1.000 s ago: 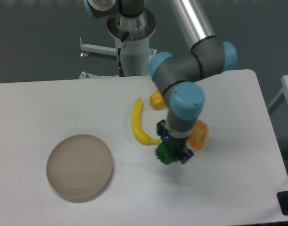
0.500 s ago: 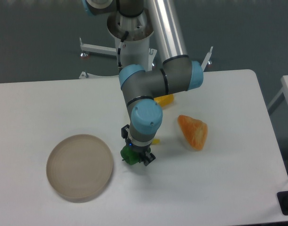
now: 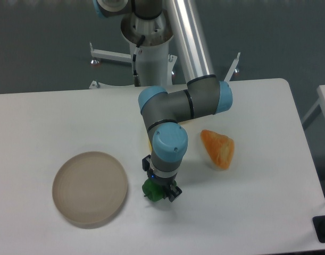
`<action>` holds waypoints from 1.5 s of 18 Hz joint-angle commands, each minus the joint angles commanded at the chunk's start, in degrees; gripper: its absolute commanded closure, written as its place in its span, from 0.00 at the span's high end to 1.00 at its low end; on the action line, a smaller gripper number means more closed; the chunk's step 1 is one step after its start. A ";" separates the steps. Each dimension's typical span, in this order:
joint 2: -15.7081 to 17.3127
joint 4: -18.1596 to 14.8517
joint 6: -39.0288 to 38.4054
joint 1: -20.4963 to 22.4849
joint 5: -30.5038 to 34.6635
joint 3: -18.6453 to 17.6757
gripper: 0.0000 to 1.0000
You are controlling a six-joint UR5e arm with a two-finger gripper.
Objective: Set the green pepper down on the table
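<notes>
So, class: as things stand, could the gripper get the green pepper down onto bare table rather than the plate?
Probably yes. The gripper holds the green pepper over open white table, just right of the round plate, and nothing lies beneath it.

The arm is bent at the elbow, with the wrist pointed straight down. The gripper [image 3: 161, 192] is held vertical, its fingers closed on the pepper [image 3: 152, 189], which is clamped between them.

Plate [image 3: 90, 189] close left; orange wedge [image 3: 218, 149] right; front table [image 3: 231, 223] seemingly open.
</notes>
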 joint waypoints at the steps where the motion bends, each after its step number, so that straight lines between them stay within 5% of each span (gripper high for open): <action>1: 0.09 -0.35 -0.17 0.09 0.35 0.17 1.00; 8: 4.39 -0.35 0.96 4.56 0.00 2.19 1.00; 14: 6.68 -1.84 11.31 9.22 0.53 4.75 1.00; 21: 8.79 -15.63 22.58 12.48 6.24 6.85 1.00; 27: 8.70 -15.56 22.76 12.39 8.17 5.62 1.00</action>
